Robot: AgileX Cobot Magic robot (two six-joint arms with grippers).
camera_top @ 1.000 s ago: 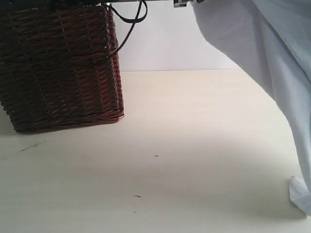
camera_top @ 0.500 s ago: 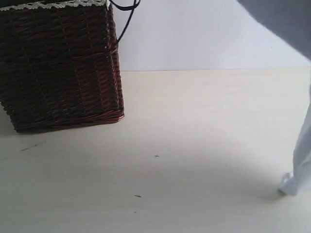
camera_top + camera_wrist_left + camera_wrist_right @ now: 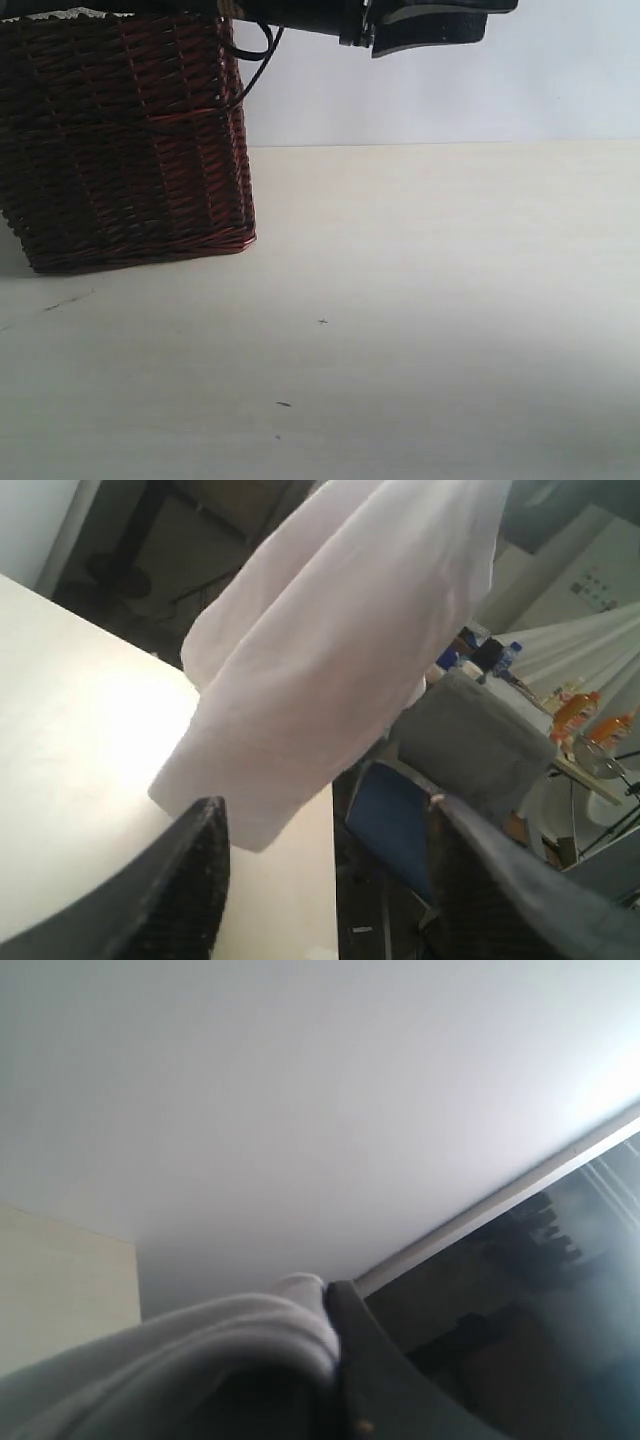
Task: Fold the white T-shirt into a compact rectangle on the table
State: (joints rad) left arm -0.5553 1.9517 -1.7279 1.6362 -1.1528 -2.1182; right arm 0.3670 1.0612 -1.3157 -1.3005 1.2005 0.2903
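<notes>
Low exterior camera faces across the table (image 3: pixel 430 300); both wrist cameras share the white T-shirt (image 3: pixel 330 650).

The dark brown wicker basket (image 3: pixel 120 140) runs off the exterior view's left edge. The white cotton T-shirt (image 3: pixel 330 650) is cropped in the left wrist view and blurred in the right.

This looks like an office or lab workroom. A pale wood-grain table (image 3: pixel 430 260) stands against a plain white wall (image 3: pixel 450 90) and bears a wicker basket (image 3: pixel 120 140). Beyond its edge are a blue chair (image 3: pixel 385 820), a grey-covered seat (image 3: pixel 470 735) and a cluttered desk with drink bottles (image 3: pixel 575 712).
</notes>
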